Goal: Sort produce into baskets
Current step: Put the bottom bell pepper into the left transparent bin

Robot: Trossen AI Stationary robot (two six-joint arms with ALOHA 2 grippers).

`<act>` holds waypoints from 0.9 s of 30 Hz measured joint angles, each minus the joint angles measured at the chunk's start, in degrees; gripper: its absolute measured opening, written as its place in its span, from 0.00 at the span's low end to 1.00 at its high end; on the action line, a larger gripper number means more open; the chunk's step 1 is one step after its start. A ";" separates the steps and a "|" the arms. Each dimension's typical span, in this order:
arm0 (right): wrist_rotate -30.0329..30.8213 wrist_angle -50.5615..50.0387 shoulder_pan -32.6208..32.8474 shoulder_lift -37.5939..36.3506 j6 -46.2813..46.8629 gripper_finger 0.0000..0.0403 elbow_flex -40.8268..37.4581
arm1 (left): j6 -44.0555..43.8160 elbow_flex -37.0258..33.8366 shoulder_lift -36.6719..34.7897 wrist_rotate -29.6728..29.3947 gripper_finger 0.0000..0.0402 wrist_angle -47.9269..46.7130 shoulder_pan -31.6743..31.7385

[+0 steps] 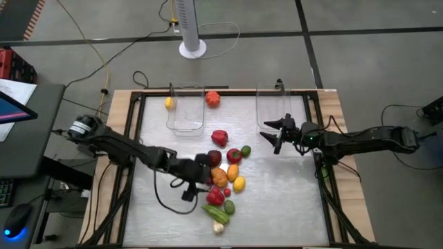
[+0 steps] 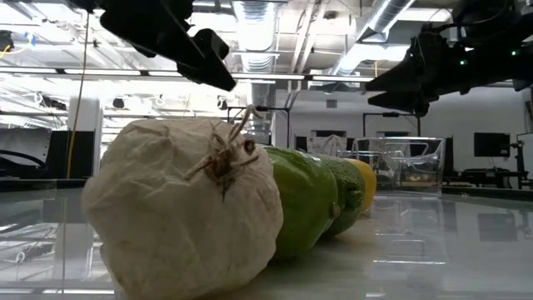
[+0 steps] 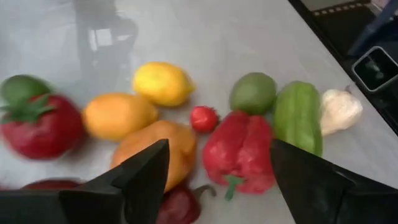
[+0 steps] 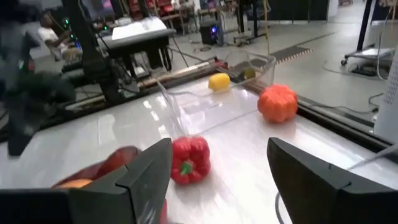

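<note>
A pile of toy produce lies near the table's middle front: a red pepper [image 3: 239,149], an orange piece [image 3: 158,146], a lemon [image 3: 163,83], a lime [image 3: 253,92], a green cucumber [image 3: 297,115] and a whitish garlic [image 3: 339,111]. My left gripper [image 1: 210,171] hangs open just above the pile, over the red pepper and the orange piece [image 3: 217,155], touching nothing. My right gripper [image 1: 271,133] is open and empty in front of the right clear bin [image 1: 272,104]. The left clear bin [image 1: 185,107] stands at the far left. Another red pepper [image 1: 219,137] lies alone between the bins and the pile.
A yellow piece [image 1: 168,102] lies in the left bin and an orange-red one [image 1: 212,98] right of it. A red tomato [image 1: 234,155] and a lime [image 1: 245,149] lie at the pile's far side. A white post base [image 1: 192,48] stands beyond the table.
</note>
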 joint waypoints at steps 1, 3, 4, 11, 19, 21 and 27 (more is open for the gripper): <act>0.03 0.61 0.41 0.31 0.00 0.73 0.00 | 0.05 0.35 1.19 -0.18 0.69 1.26 -0.62; 0.03 1.43 1.29 1.05 -0.21 0.73 0.00 | -0.14 1.06 3.70 -0.58 0.73 2.94 -1.76; 0.03 1.78 1.80 1.34 -0.27 0.73 0.00 | -0.24 1.51 4.89 -0.56 0.75 3.42 -2.21; 2.32 3.61 6.52 3.02 -0.39 0.73 0.02 | -2.37 3.83 11.27 -0.67 0.80 3.62 -4.64; 9.82 5.25 12.17 4.89 0.09 0.73 0.02 | -1.14 4.36 13.60 -6.97 0.80 1.77 -6.57; 10.72 6.21 13.48 5.46 0.22 0.73 0.02 | -1.02 4.39 13.54 -8.50 0.80 0.60 -6.73; 14.39 6.72 16.33 6.57 0.53 0.73 0.02 | -2.36 4.41 13.46 -10.99 0.80 -1.22 -6.87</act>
